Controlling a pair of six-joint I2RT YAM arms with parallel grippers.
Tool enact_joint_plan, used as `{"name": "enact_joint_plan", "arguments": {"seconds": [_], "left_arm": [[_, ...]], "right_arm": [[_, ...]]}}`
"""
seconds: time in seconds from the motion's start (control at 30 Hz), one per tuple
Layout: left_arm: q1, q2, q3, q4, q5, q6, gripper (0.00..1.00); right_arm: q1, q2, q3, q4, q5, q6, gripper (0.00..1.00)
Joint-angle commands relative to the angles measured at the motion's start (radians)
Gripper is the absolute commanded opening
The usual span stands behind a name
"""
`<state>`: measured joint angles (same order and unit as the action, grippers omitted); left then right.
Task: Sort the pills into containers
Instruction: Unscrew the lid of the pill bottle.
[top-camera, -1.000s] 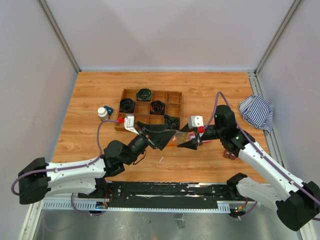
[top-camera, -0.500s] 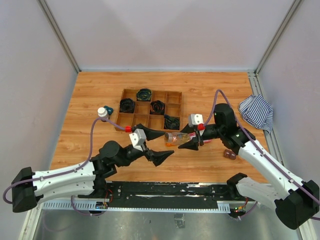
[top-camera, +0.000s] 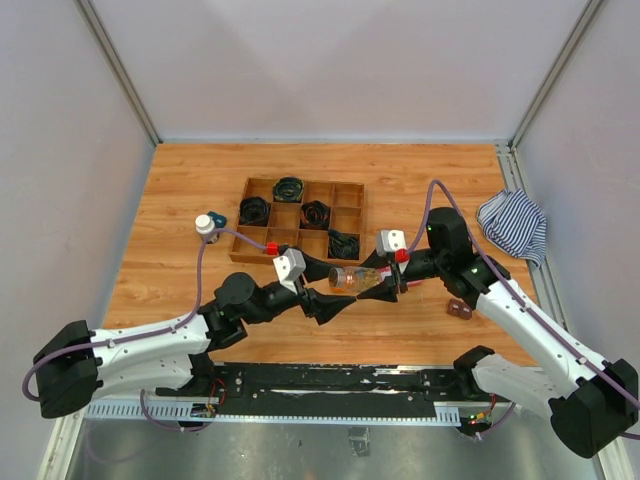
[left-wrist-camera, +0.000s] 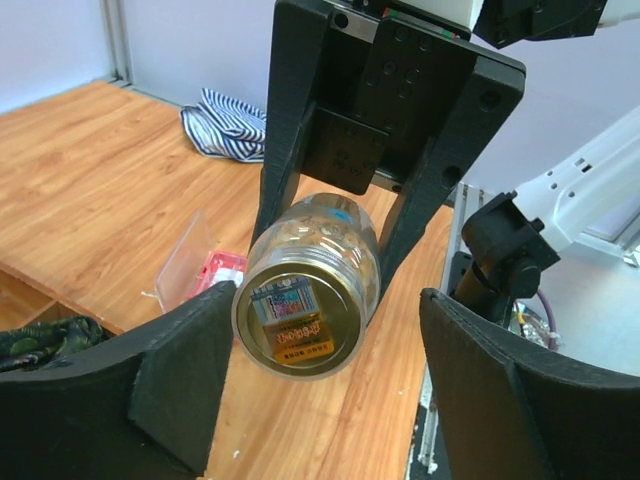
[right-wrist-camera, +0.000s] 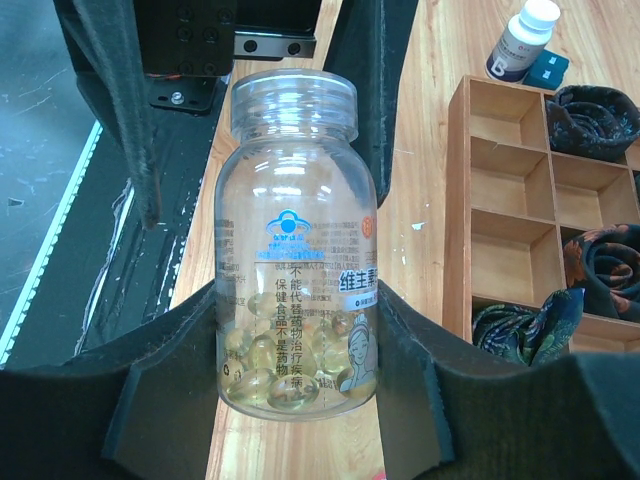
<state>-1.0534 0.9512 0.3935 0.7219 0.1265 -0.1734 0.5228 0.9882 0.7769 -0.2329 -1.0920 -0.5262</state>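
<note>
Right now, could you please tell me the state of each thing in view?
Vial: gripped sideways by right gripper, part-filled with capsules.
Left gripper: open, empty.
Dark bottle: upright, capped.
Pink box: lid looks raised.
Tray: coils in some cells.
Cloth: crumpled.

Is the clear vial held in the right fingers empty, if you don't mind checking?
No, pale yellow capsules lie inside the clear vial, near its base.
</note>
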Motion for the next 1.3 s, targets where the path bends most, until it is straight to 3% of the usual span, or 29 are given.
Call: {"name": "enact_joint_plan", "arguments": {"seconds": [0.0,0.1,0.2,0.27,0.33,0.37,0.43,0.5,0.6,0.67,0.87,1.27], "left_arm": [[0.009,0.034,0.015,0.105,0.026,-0.036,0.77],[0.010,0.057,0.017,0.132,0.041,-0.055,0.73],[0.011,0.074,0.025,0.140,0.041,-0.068,0.62],[0.013,0.086,0.030,0.145,0.033,-0.079,0.49],[0.015,0.096,0.029,0.164,0.037,-0.095,0.24],[0.016,0.101,0.026,0.177,0.034,-0.113,0.12],[0.020,0.112,0.022,0.192,0.033,-0.145,0.01],[0.022,0.118,0.018,0.206,0.035,-0.186,0.00],[0.021,0.135,-0.002,0.254,0.027,-0.260,0.00],[0.022,0.151,-0.007,0.269,0.017,-0.299,0.00],[0.021,0.176,-0.002,0.272,-0.006,-0.322,0.00],[0.021,0.191,0.004,0.273,-0.022,-0.323,0.00]], "right_arm": [[-0.012,0.002,0.024,-0.011,-0.019,-0.029,0.01],[-0.012,0.004,0.022,-0.010,-0.021,-0.032,0.02],[-0.012,0.004,0.019,-0.011,-0.025,-0.035,0.04],[-0.013,0.003,0.018,-0.011,-0.027,-0.040,0.07],[-0.012,0.001,0.013,-0.010,-0.027,-0.046,0.11],[-0.012,0.000,0.012,-0.011,-0.024,-0.049,0.16],[-0.012,-0.004,0.012,-0.010,-0.012,-0.050,0.37],[-0.012,-0.006,0.014,-0.010,0.000,-0.046,0.59],[-0.012,-0.013,0.010,0.016,0.024,-0.020,0.84],[-0.011,-0.018,-0.006,0.073,0.035,0.023,0.92],[0.008,-0.017,-0.023,0.125,0.102,0.058,0.88],[0.031,-0.017,-0.016,0.072,0.052,-0.016,0.60]]}}
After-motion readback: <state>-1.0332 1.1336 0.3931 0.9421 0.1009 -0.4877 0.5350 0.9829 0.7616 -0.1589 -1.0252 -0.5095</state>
